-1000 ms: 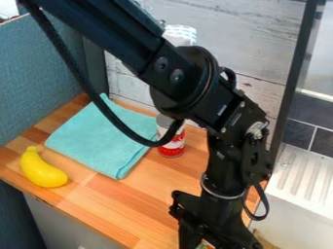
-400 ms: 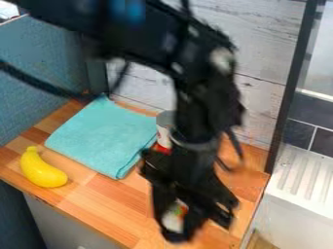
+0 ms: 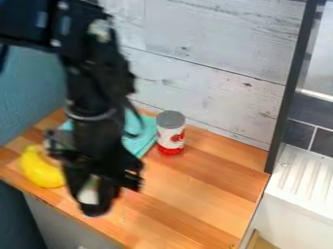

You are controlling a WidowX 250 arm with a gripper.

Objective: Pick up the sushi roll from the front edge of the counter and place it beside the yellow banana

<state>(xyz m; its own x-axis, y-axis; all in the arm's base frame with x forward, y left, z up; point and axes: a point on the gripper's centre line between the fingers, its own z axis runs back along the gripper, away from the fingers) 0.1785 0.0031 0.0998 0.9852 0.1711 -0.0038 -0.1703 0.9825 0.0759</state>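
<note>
The black gripper hangs over the left part of the wooden counter, near its front edge. A small whitish object sits between its fingers. Just left of the gripper lies a yellow banana-shaped toy, its right end against the gripper's outline. Behind the arm is a folded turquoise cloth, largely covered by it. A red and white can with a grey top stands upright at the cloth's right side.
The wooden counter meets a whitewashed plank wall at the back and a blue panel at the left. Beyond a dark upright post at right is a white ribbed sink drainer.
The arm and gripper have swung left across the counter from the lower right, carrying the small object. The can has come into full view, while the cloth is now mostly hidden.
</note>
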